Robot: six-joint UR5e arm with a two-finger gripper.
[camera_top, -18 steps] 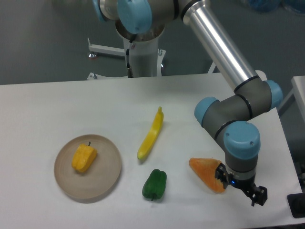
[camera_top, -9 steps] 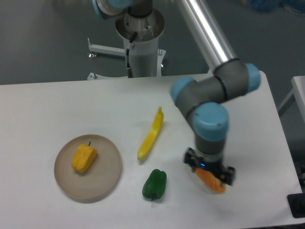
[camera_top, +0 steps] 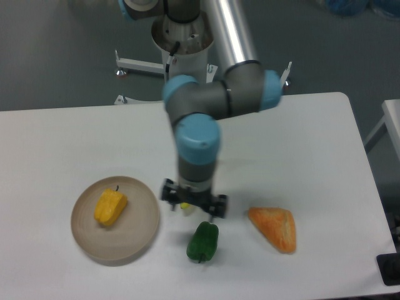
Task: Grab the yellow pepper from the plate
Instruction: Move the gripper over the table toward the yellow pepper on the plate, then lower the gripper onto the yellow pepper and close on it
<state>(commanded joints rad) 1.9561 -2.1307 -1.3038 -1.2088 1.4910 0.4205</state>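
Note:
The yellow pepper (camera_top: pixel 110 207) lies on the round beige plate (camera_top: pixel 139 228) at the front left of the table. My gripper (camera_top: pixel 194 205) hangs to the right of the plate, just above the green pepper (camera_top: pixel 202 241) and over the long yellow banana-shaped item, which it mostly hides. The gripper is well apart from the yellow pepper. Its fingers point down and look spread, with nothing seen between them.
An orange triangular wedge (camera_top: pixel 275 227) lies at the front right. The robot's base (camera_top: pixel 185 56) stands behind the table's far edge. The arm (camera_top: pixel 212 100) reaches over the middle of the table.
The arm has swung left, from over the orange wedge to above the green pepper and the banana-shaped item. The wedge is uncovered again. The objects have not moved.

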